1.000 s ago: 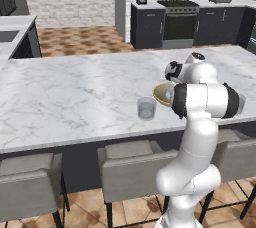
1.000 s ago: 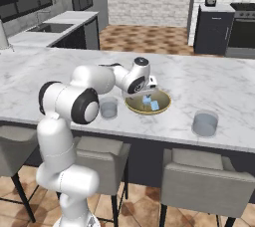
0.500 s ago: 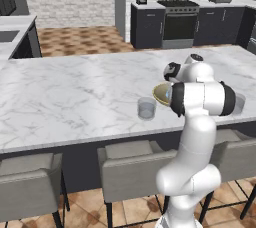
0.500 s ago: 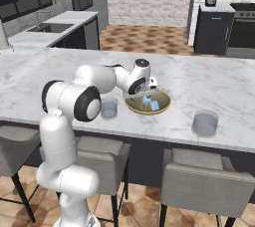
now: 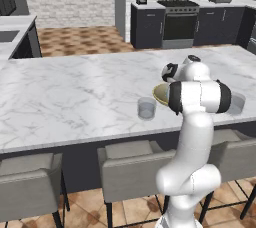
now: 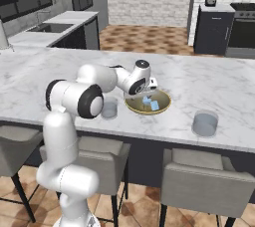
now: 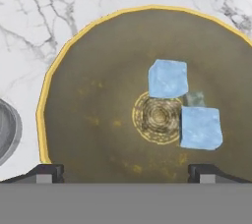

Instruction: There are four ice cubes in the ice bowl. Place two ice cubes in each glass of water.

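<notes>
The ice bowl (image 7: 88, 120), tan-yellow with a darker olive inside, lies straight below my gripper (image 7: 125, 171). The gripper is open, its two dark fingertips (image 7: 49, 171) over the bowl's near side with nothing between them. Two pale blue ice cubes (image 7: 168, 78) (image 7: 200, 127) rest close to the bowl's centre, almost touching. In the right base view the gripper (image 6: 144, 93) hovers just over the ice bowl (image 6: 164, 105) and the ice cubes (image 6: 151, 103). One glass of water (image 6: 109, 107) stands left of the bowl, the other glass (image 6: 205, 123) to its right.
All of this stands on a white marble island counter (image 6: 209, 79), near its front edge. Grey stools (image 6: 204, 181) are tucked under that edge. In the left base view my own arm covers most of the bowl (image 5: 160, 93); the nearer glass (image 5: 146, 107) shows left of it.
The arm's elbow has swung a little toward the bowl. The hand has stayed over the bowl with its fingers open, and the cubes and glasses have not moved.
</notes>
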